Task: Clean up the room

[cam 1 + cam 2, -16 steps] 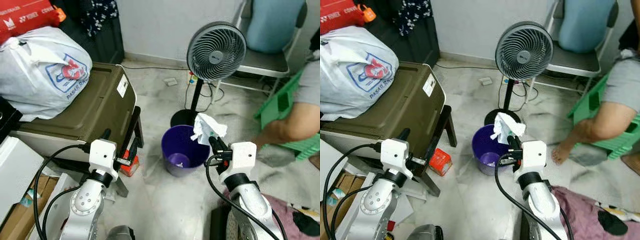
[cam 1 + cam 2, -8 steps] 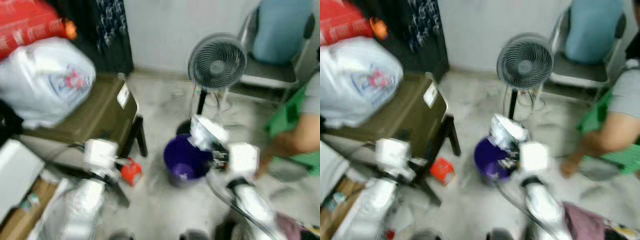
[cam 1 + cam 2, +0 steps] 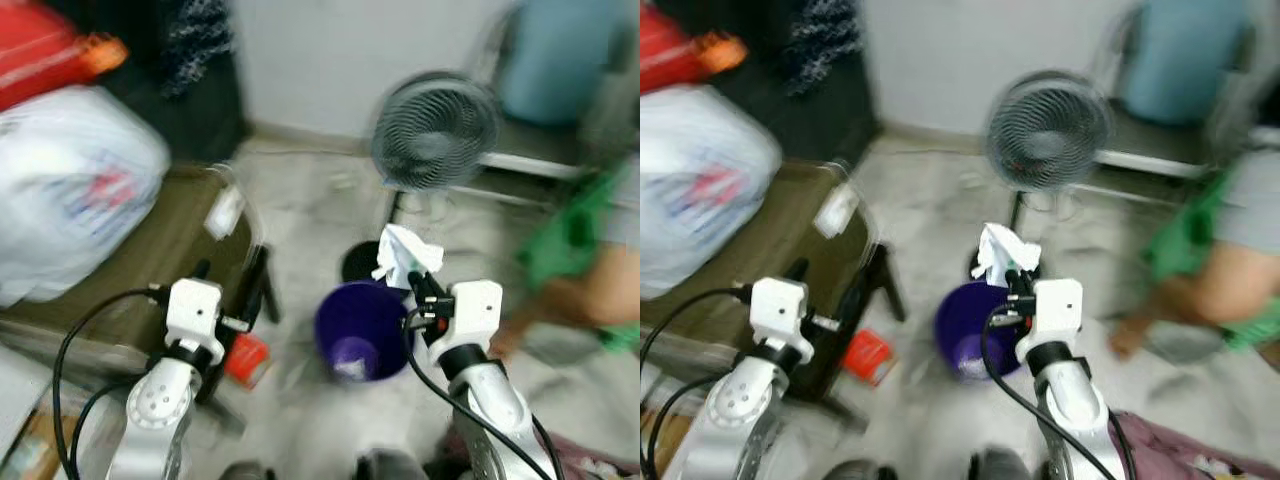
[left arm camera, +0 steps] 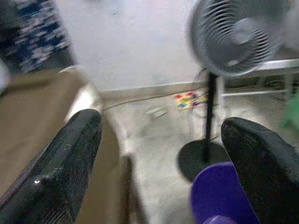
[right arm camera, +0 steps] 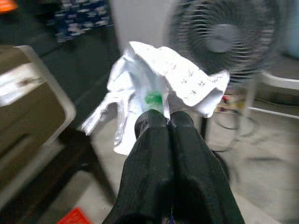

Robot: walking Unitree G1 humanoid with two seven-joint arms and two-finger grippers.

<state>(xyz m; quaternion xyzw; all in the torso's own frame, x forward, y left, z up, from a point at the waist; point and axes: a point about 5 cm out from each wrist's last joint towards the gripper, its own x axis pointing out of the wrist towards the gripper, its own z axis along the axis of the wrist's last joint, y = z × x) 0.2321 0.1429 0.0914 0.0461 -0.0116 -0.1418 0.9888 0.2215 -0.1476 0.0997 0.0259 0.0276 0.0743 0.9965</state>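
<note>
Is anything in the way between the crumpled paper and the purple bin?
Nothing visible is. The right hand holds the crumpled paper by the far rim of the purple bin, whose top is open. The fan stands behind it.

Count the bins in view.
1. The purple bin stands on the floor in front of the fan's base, just left of the right gripper holding the crumpled paper. Blur could hide others.

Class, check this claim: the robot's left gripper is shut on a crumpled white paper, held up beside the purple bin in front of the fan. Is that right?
Not quite: the arm is wrong. The right gripper is shut on the crumpled white paper, as the right wrist view shows. The left gripper is open. The rest stands: it is held beside the purple bin, before the fan.
</note>
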